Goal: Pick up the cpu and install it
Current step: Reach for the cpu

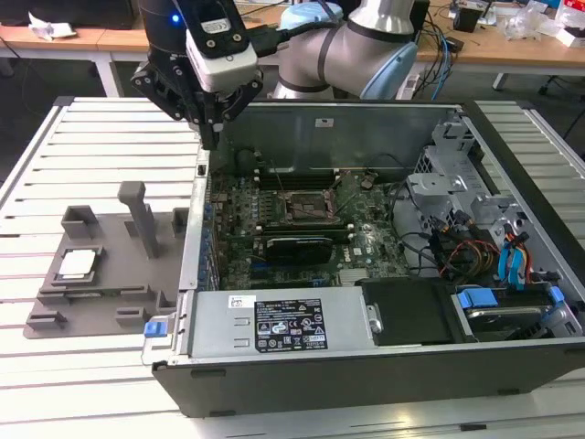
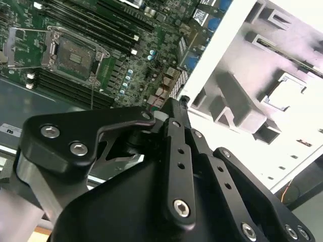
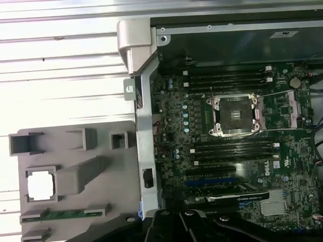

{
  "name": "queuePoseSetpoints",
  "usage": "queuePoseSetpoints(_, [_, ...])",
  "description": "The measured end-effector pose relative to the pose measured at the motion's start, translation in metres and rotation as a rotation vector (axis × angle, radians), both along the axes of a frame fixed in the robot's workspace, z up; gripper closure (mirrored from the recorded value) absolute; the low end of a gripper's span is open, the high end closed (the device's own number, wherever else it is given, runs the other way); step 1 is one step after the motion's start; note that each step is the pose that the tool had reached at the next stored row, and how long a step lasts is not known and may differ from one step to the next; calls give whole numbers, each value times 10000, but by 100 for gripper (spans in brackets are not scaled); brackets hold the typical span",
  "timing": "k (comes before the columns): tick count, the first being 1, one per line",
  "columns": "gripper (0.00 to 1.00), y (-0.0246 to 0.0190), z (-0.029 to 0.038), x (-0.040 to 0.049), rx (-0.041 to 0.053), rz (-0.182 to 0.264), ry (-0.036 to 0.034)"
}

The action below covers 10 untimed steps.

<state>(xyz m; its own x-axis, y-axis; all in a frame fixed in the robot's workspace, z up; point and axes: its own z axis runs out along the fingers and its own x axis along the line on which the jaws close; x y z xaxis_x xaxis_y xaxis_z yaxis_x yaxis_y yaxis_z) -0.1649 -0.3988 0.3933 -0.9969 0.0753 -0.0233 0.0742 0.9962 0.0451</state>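
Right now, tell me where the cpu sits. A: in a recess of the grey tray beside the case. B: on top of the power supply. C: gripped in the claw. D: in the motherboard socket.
A: the cpu lies flat in a recess of the grey tray, outside the case at the exterior view's left, while the socket is open and bare and the claw hangs above the case wall.

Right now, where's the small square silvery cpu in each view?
Exterior view: cpu seated in the grey plastic tray, exterior view's left of the open computer case.
First wrist view: cpu in that tray's square recess.
Second wrist view: cpu, same recess.
Shared landmark: the tray's tall upright post.
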Motion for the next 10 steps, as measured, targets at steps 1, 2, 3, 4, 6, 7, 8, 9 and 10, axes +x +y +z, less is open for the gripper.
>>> queuePoseSetpoints(1, [89,0,0,-33,0,1,0])
queuePoseSetpoints(2, [89,0,0,-62,-1,2,0])
queuePoseSetpoints(3, [89,0,0,-79,0,1,0])
queuePoseSetpoints(4, [89,0,0,-123,0,0,0])
queuePoseSetpoints(6, [89,0,0,-187,0,0,0])
queuePoseSetpoints(7, [89,0,0,-262,0,1,0])
queuePoseSetpoints(8, [89,0,0,-333,0,0,-1])
queuePoseSetpoints(9, [89,0,0,-375,0,1,0])
queuePoseSetpoints(10, [89,0,-1,-434,0,1,0])
